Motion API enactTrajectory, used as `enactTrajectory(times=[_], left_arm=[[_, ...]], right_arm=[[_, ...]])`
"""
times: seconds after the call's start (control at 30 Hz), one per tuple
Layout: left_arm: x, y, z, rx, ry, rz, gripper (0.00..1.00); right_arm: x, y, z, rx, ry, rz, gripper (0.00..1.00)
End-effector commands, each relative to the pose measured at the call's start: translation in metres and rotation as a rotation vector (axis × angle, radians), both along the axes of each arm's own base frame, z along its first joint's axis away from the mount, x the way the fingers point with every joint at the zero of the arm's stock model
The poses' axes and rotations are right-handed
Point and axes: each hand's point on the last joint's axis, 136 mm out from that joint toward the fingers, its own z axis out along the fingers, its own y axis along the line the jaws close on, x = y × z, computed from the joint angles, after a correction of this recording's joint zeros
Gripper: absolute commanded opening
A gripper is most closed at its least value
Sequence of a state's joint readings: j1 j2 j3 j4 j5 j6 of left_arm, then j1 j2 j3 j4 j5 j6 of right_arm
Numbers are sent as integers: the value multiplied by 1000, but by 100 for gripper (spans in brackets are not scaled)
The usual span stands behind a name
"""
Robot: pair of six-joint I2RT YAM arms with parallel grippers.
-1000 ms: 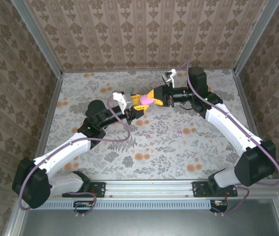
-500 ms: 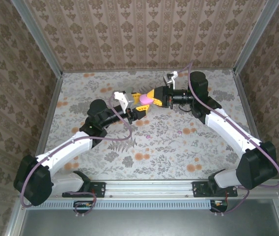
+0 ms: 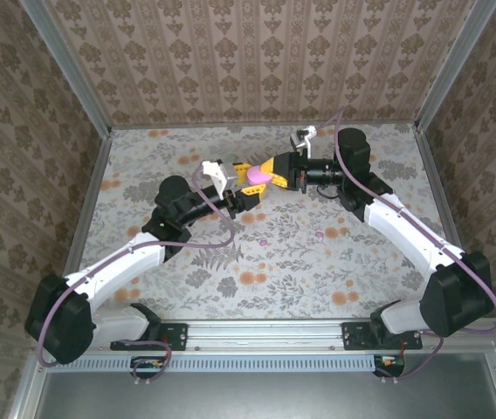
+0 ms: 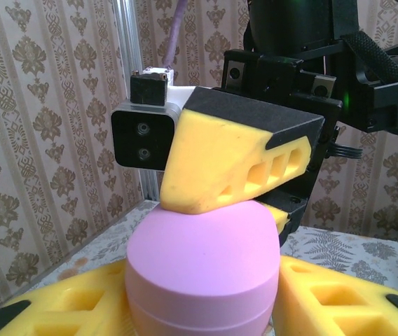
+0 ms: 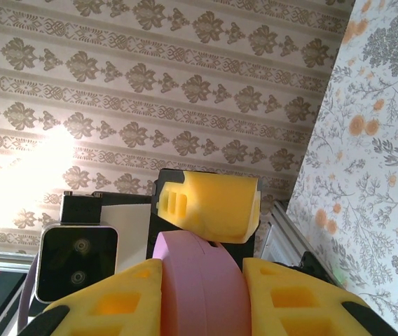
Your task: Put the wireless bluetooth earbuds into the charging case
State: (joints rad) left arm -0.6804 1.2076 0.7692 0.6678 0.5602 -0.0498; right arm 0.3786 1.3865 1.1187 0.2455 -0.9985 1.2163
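The pink charging case [image 3: 256, 177] is held up in the air over the far middle of the table [image 3: 361, 271], where the two arms meet; it is a smooth, rounded pebble shape, and the left wrist view [image 4: 202, 269] shows a thin seam running round its lower part, with the two halves lying together.

The right gripper [image 3: 265, 172] reaches in from the right and has the case clamped; in its own wrist view [image 5: 199, 301] the yellow fingers [image 5: 108, 301] lie tight against both flat sides of the pink body, with only the case's width between them; from the left wrist one of these fingers [image 4: 220, 164] lies pressed on top of the case.

The left gripper [image 3: 241, 185] comes in from the left at the same spot; in its own wrist view its yellow fingers [image 4: 339, 301] lie low on either side of the case, close against it, but I cannot tell whether they press on it or merely flank it; from the right wrist one of its fingers [image 5: 209, 206] shows just behind the case.

Two tiny pink-purple specks on the floral table look to be the earbuds [image 3: 265, 242]; one lies near the middle of the table, below the grippers; the other bud [image 3: 321, 234] lies to its right, apart from it; both are well apart from the case and from either gripper.

Each wrist view shows the other arm's camera block [image 4: 143, 136], black-faced with two small round lenses; a small green light [image 4: 346, 98] glows on the right arm's dark body; patterned wallpaper [image 3: 257, 52] backs the table.
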Motion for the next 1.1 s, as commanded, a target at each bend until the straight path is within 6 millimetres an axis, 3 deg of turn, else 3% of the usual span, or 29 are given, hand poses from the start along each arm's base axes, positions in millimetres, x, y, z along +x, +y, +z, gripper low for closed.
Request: enactTrajectory(times=[0.0, 0.2, 0.43, 0.53, 0.77, 1.07], left_arm=[[-4, -3, 21, -47, -40, -24, 45], [-5, -5, 20, -45, -38, -31, 37], [-5, -4, 17, -40, -33, -30, 32], [-6, -3, 16, -41, -29, -28, 32], [-7, -4, 15, -52, -12, -36, 31], [-7, -5, 15, -67, -1, -41, 31]], right_arm=[[-6, -2, 18, 33, -55, -12, 15], [-7, -2, 16, 30, -48, -10, 19], [0, -14, 8, -64, -82, -91, 61], [2, -30, 11, -130, -169, -161, 71], [-14, -47, 14, -282, -427, -191, 73], [-25, -44, -4, -414, -486, -100, 70]])
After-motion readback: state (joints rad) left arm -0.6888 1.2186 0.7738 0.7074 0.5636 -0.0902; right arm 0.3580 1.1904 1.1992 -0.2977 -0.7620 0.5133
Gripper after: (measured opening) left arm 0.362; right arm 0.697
